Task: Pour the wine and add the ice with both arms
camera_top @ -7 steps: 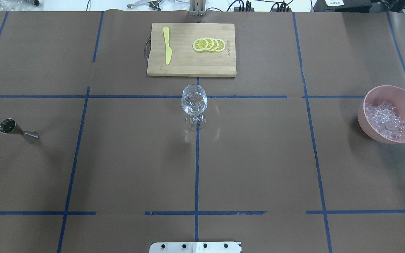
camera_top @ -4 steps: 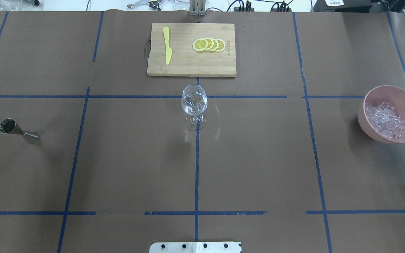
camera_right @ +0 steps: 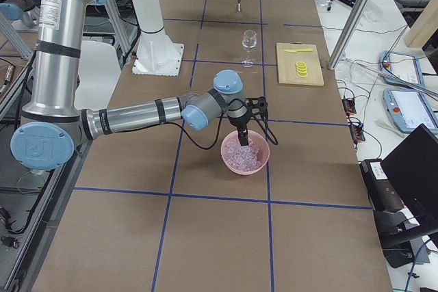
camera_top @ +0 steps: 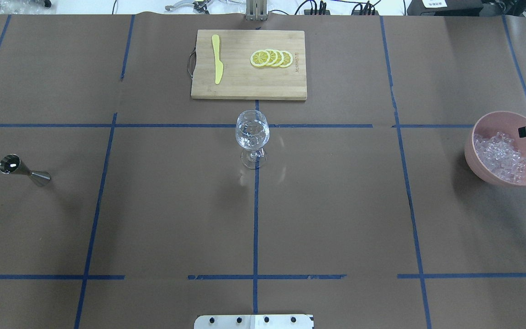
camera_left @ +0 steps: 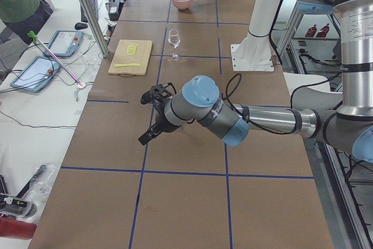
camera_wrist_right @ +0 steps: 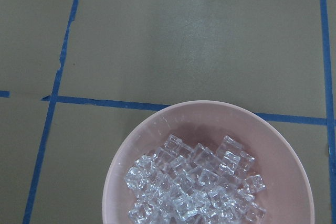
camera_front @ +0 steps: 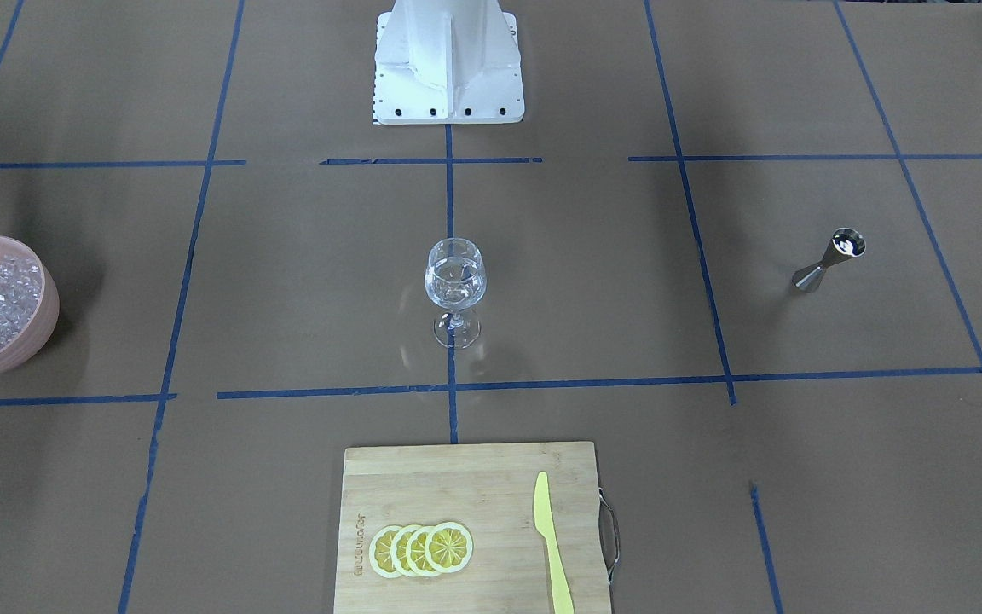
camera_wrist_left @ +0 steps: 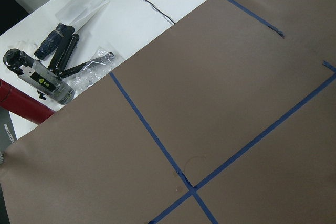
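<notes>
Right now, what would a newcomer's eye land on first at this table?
The pink bowl heaped with ice far on the robot's right, with the right gripper hanging over it. Then the wine glass standing alone at the centre, and beyond it the lemon slices on a cutting board.

We see our left arm (camera_left: 265,122) and right arm (camera_right: 130,115) as silver-grey tubes with light-blue joint caps (camera_left: 201,90) and dark bands. A black cable (camera_left: 235,76) loops at the wrist, and our white pedestal (camera_front: 448,77) has a foot plate dotted with dark screws.
</notes>
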Motion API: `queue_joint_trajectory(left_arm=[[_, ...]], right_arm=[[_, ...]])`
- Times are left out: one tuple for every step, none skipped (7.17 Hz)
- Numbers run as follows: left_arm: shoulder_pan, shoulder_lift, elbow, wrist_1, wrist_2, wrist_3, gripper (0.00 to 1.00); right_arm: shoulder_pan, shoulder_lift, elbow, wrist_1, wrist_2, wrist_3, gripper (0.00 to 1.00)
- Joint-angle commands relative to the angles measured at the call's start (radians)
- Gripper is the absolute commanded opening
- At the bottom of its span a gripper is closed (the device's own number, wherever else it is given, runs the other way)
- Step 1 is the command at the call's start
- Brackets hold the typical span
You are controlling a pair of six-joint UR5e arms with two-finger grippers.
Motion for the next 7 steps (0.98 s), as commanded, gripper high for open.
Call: queue_joint_trajectory(left_arm=[[-0.002, 0.000, 0.000, 0.001, 0.000, -0.002, 1.00], [-0.002, 0.002, -0.001, 0.004, -0.003, -0.027, 1.00], [0.003, 0.000, -0.004, -0.002, -0.001, -0.126, 1.00], [0.017, -0.002, -0.020, -0.002, -0.001, -0.182, 1.00], [0.052, -0.003, -0.053, -0.002, 0.002, -0.262, 1.00], [0.084, -0.003, -0.078, -0.004, 0.035, -0.318, 1.00], [0.118, -0.003, -0.101, -0.017, 0.051, -0.389, 1.00]], right_arm=[[-0.018, -0.009, 0.000, 0.019, -0.016, 0.015, 0.99], [-0.016, -0.029, -0.003, 0.021, -0.008, -0.028, 1.00], [-0.015, -0.054, -0.011, 0.016, 0.021, -0.179, 1.00], [0.040, -0.080, -0.020, 0.012, 0.083, -0.271, 1.00], [0.118, -0.118, -0.018, 0.003, 0.148, -0.347, 1.00], [0.173, -0.125, -0.017, -0.032, 0.188, -0.385, 1.00], [0.213, -0.119, -0.017, -0.147, 0.205, -0.477, 1.00]])
